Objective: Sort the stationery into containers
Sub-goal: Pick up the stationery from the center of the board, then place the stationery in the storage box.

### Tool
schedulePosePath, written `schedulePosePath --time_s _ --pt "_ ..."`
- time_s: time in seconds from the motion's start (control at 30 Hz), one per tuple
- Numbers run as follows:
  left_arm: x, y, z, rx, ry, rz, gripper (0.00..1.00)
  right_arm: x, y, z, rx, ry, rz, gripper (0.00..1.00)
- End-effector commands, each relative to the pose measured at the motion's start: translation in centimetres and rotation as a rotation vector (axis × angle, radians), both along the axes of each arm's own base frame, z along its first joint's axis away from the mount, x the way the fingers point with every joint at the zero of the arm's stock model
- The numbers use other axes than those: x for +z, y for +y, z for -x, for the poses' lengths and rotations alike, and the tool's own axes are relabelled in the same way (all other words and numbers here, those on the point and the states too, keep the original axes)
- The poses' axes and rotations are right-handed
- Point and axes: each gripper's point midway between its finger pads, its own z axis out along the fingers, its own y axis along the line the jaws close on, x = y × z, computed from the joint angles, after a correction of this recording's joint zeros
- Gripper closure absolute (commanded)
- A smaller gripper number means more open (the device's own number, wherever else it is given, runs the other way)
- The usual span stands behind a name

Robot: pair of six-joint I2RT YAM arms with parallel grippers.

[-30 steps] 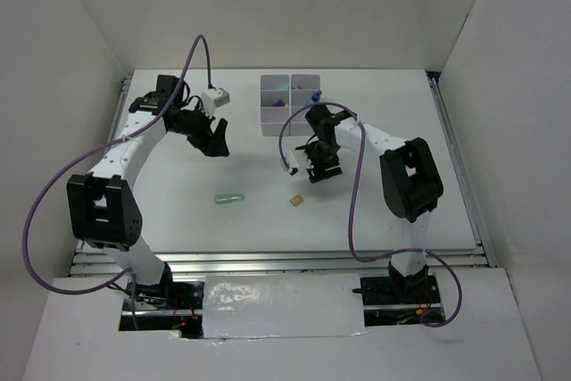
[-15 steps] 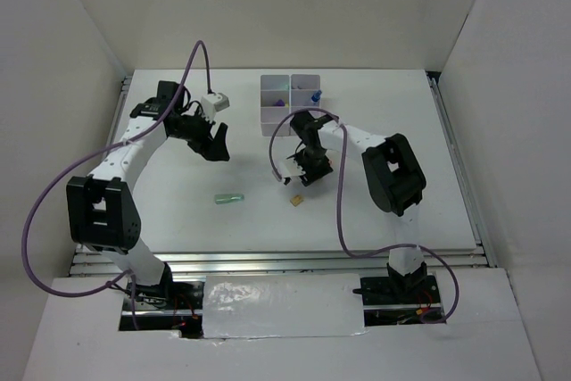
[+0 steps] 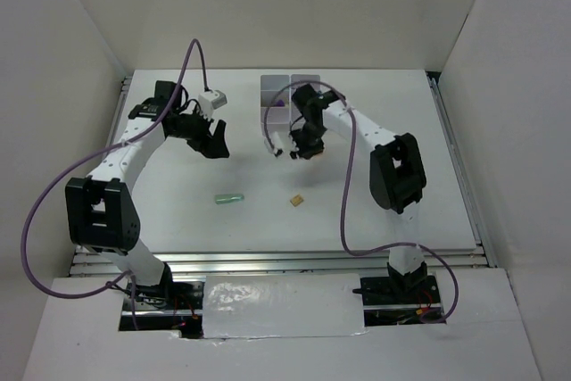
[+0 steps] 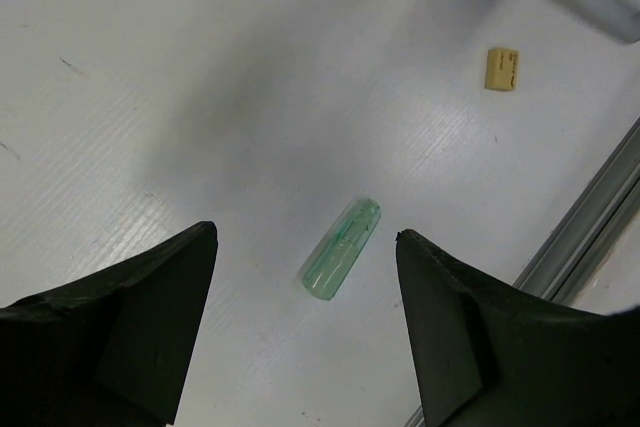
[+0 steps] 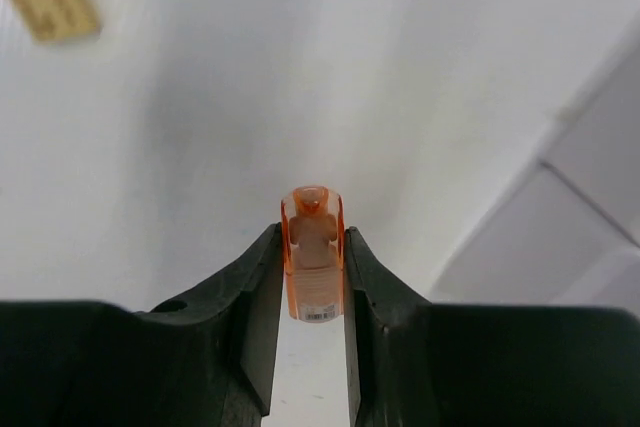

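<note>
Top camera: fixed high behind the near edge, looking down on the whole table (image 3: 178, 220). Left wrist camera: close above the surface, facing down at the green marker (image 4: 340, 262) and tan block (image 4: 502, 68). Right wrist camera: very close, angled downward. The tan block appears in all three views.

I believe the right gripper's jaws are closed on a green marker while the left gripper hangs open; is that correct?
Not quite: the right wrist view shows the right gripper shut on an orange marker, not a green one. The left gripper does hang open.
</note>
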Motion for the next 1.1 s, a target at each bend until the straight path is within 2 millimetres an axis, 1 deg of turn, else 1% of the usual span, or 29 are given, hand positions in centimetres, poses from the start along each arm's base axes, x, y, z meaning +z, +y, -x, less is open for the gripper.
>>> schedulePosePath --time_s 0.0,0.03,0.07,0.1,0.13,0.17,0.2,0.23,0.27,0.3,0.33,0.37,0.4,0.43,0.47,0.5,0.53,0.57,0.6,0.67,0.7,0.77,0.8,0.9,1.0,1.03,1.07 --pt "0.8 -0.2 -0.5 0.037 -0.036 0.078 0.16 8.8 2.9 -1.2 -0.257 0.096 -0.372 1.00" --pt "0.9 -0.2 -0.5 0.050 -0.040 0.094 0.16 10.3 3.3 -2.1 -0.298 0.077 -0.443 1.00" --pt "1.1 -0.4 -0.8 0.050 -0.064 0.104 0.16 12.5 3.4 -2.4 -0.337 0.060 -0.511 1.00" --pt "0.7 -0.3 -0.3 0.054 -0.061 0.107 0.16 12.8 3.2 -2.2 -0.452 0.116 -0.563 1.00" --pt "0.8 -0.4 -0.3 0.062 -0.064 0.114 0.16 14.9 3.3 -4.2 -0.488 0.073 -0.684 1.00" --pt "0.8 -0.4 -0.5 0.070 -0.072 0.114 0.16 17.3 3.1 -4.3 -0.531 0.052 -0.763 1.00" --pt "0.7 -0.3 -0.6 0.075 -0.084 0.118 0.16 17.8 3.1 -5.4 -0.641 0.072 -0.863 1.00" --pt "0.9 -0.3 -0.7 0.082 -0.091 0.124 0.15 18.6 2.2 -6.4 -0.701 0.062 -0.925 1.00" --pt "1.0 -0.3 -1.0 0.083 -0.107 0.130 0.15 18.4 1.6 -6.1 -0.768 0.075 -0.962 1.00" --pt "0.9 -0.4 -0.9 0.086 -0.109 0.134 0.15 20.7 1.5 -7.9 -0.776 -0.005 -1.075 1.00" --pt "1.1 -0.3 -1.0 0.091 -0.119 0.142 0.15 21.2 0.7 -8.7 -0.883 0.014 -1.133 1.00" --pt "1.1 -0.1 -1.2 0.101 -0.127 0.139 0.14 21.0 0.4 -9.0 -0.933 0.020 -1.163 1.00" --pt "1.2 0.0 -1.4 0.116 -0.145 0.138 0.10 22.6 0.3 -10.2 -0.951 -0.016 -1.238 1.00" --pt "1.2 0.2 -1.5 0.138 -0.143 0.142 0.04 23.0 0.1 -10.7 -1.032 0.029 -1.285 1.00" --pt "1.0 0.3 -1.1 0.144 -0.143 0.147 0.01 22.9 -0.4 -11.8 -1.089 0.008 -1.308 1.00" --pt "0.9 0.4 -1.1 0.145 -0.157 0.150 0.01 23.8 -0.5 -12.5 -1.133 0.015 -1.380 1.00" --pt "1.0 0.5 -0.9 0.140 -0.171 0.149 0.01 23.9 -0.6 -13.0 -1.195 0.049 -1.430 1.00" --pt "0.7 0.5 -0.3 0.135 -0.170 0.146 0.01 23.3 -0.9 -13.5 -1.243 0.036 -1.451 1.00" --pt "0.5 0.8 -0.3 0.135 -0.183 0.132 0.01 24.3 -0.7 -13.8 -1.232 0.012 -1.505 1.00" --pt "0.2 1.0 0.0 0.133 -0.189 0.114 0.01 23.3 -0.4 -14.3 -1.270 -0.019 -1.520 1.00" --pt "0.0 1.2 0.1 0.130 -0.193 0.096 0.01 23.4 -0.3 -14.5 -1.268 -0.046 -1.540 1.00" --pt "-0.1 1.5 0.3 0.131 -0.191 0.080 0.01 22.0 -0.2 -15.1 -1.321 -0.095 -1.546 1.00" --pt "0.0 1.7 0.3 0.130 -0.197 0.072 0.01 22.0 -0.2 -15.4 -1.332 -0.113 -1.564 1.00" --pt "-0.2 2.6 0.5 0.152 -0.208 0.032 0.01 20.4 0.3 -15.9 -1.377 -0.138 -1.559 1.00" --pt "-0.4 3.0 0.9 0.142 -0.204 0.014 0.01 19.4 1.0 -15.9 -1.393 -0.145 -1.542 1.00" --pt "-0.4 3.1 1.0 0.141 -0.205 0.007 0.01 18.6 1.3 -15.7 -1.396 -0.142 -1.527 1.00" --pt "-0.5 3.2 1.1 0.140 -0.195 0.000 0.01 18.3 1.5 -15.6 -1.389 -0.145 -1.528 1.00"
